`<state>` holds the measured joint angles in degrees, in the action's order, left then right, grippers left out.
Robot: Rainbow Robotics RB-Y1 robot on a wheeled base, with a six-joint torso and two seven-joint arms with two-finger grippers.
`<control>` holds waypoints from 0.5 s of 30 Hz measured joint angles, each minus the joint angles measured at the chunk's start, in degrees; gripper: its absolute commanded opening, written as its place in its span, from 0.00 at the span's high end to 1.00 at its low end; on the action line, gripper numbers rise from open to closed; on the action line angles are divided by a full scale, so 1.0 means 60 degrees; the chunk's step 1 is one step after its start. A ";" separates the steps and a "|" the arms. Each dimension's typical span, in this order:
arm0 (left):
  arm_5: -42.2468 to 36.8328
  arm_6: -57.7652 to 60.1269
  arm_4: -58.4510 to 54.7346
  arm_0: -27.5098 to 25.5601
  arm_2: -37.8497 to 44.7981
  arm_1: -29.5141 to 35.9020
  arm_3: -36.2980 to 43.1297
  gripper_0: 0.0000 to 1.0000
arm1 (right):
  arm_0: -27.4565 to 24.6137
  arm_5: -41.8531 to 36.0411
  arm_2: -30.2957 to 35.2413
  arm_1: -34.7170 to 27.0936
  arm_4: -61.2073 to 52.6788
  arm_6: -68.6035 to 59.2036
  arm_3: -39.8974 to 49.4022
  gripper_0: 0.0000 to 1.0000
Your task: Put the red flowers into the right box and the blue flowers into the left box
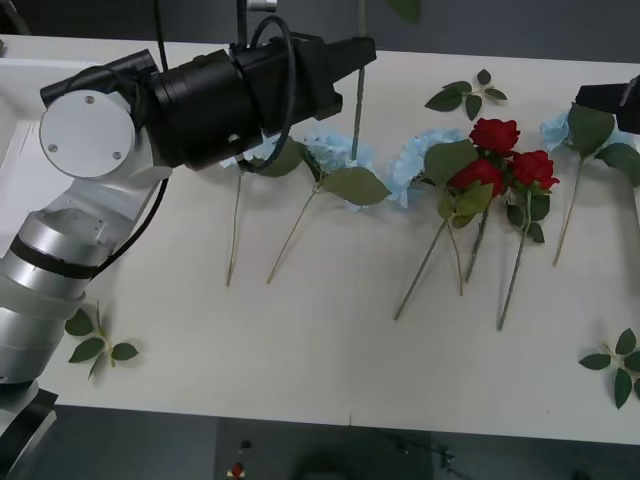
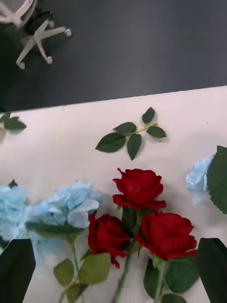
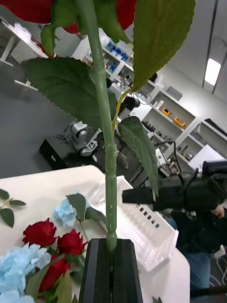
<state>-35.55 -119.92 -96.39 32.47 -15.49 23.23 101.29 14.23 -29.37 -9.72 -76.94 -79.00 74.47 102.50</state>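
My left gripper [image 1: 358, 55] [image 3: 111, 244] is raised over the table's far side, shut on the green stem [image 1: 355, 110] of a red flower. Its head [image 3: 28, 9] shows in the left wrist view. Three red flowers [image 1: 495, 133] [image 2: 139, 187] lie together right of centre. My right gripper [image 1: 602, 98] [image 2: 113, 248] hovers open well above the table, to the right of them. Blue flowers [image 1: 415, 160] [image 2: 71, 203] lie in a row across the table's far half. The right box [image 3: 146, 229], pale and ribbed, stands beyond the right gripper [image 3: 130, 195]. The left box's white rim [image 1: 15, 110] shows at the far left.
Loose leaf sprigs lie at the far side [image 1: 465, 92] [image 2: 130, 135], the near left [image 1: 95, 340] and the near right [image 1: 615, 365]. The flowers' long stems [image 1: 420, 270] reach toward the middle of the table. A person sits past the right box.
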 measured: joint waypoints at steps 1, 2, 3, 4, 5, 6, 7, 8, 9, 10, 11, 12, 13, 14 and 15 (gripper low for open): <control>0.0249 -0.0178 -0.0176 0.0002 -0.0152 0.0000 0.0000 1.00 | -0.0182 -0.0281 0.0328 0.0073 -0.0042 0.0428 0.0263 0.00; 0.0463 -0.0387 -0.0349 0.0002 -0.0316 0.0000 0.0000 1.00 | -0.0335 -0.0499 0.0601 0.0171 -0.0078 0.0763 0.0527 0.00; 0.0633 -0.0642 -0.0506 0.0002 -0.0473 0.0000 -0.0001 1.00 | -0.0457 -0.0702 0.0823 0.0291 -0.0105 0.1002 0.0783 0.00; 0.0752 -0.0835 -0.0681 0.0002 -0.0610 0.0000 -0.0004 1.00 | -0.0560 -0.0932 0.1006 0.0421 -0.0133 0.1146 0.1032 0.00; 0.0893 -0.0999 -0.0968 0.0002 -0.0743 -0.0001 -0.0004 1.00 | -0.0672 -0.1188 0.1195 0.0566 -0.0170 0.1227 0.1304 0.00; 0.1007 -0.1060 -0.1379 0.0002 -0.0853 -0.0004 -0.0005 1.00 | -0.0799 -0.1462 0.1392 0.0721 -0.0225 0.1280 0.1593 0.00; 0.1069 -0.1060 -0.1821 0.0002 -0.0923 -0.0020 -0.0006 1.00 | -0.0946 -0.1710 0.1610 0.0886 -0.0343 0.1416 0.1885 0.00; 0.1084 -0.1060 -0.2202 0.0002 -0.0953 -0.0058 -0.0009 1.00 | -0.1112 -0.1962 0.1850 0.1051 -0.0565 0.1688 0.2208 0.00; 0.1084 -0.1060 -0.2392 0.0002 -0.0951 -0.0118 -0.0010 1.00 | -0.1266 -0.2149 0.2084 0.1195 -0.0781 0.2001 0.2447 0.00; 0.1084 -0.1060 -0.2425 0.0002 -0.0937 -0.0189 -0.0013 1.00 | -0.1407 -0.2340 0.2320 0.1342 -0.1017 0.2395 0.2660 0.00; 0.1089 -0.1060 -0.2425 0.0002 -0.0924 -0.0257 -0.0017 1.00 | -0.1507 -0.2596 0.2538 0.1489 -0.1318 0.2809 0.2817 0.00; 0.1109 -0.1060 -0.2425 0.0002 -0.0921 -0.0315 -0.0018 1.00 | -0.1563 -0.2888 0.2729 0.1641 -0.1684 0.3169 0.2890 0.00; 0.1156 -0.1060 -0.2426 0.0002 -0.0922 -0.0358 -0.0018 1.00 | -0.1577 -0.3153 0.2889 0.1793 -0.2062 0.3463 0.2905 0.00; 0.1218 -0.1061 -0.2427 0.0002 -0.0922 -0.0387 -0.0018 1.00 | -0.1574 -0.3379 0.3008 0.1946 -0.2351 0.3754 0.2900 0.00; 0.1264 -0.1061 -0.2429 0.0002 -0.0922 -0.0404 -0.0018 1.00 | -0.1571 -0.3506 0.3095 0.2086 -0.2526 0.3979 0.2898 0.00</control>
<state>-27.97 -126.29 -110.96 32.49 -21.02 20.80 101.18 4.81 -50.40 8.85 -64.43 -94.15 98.35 119.89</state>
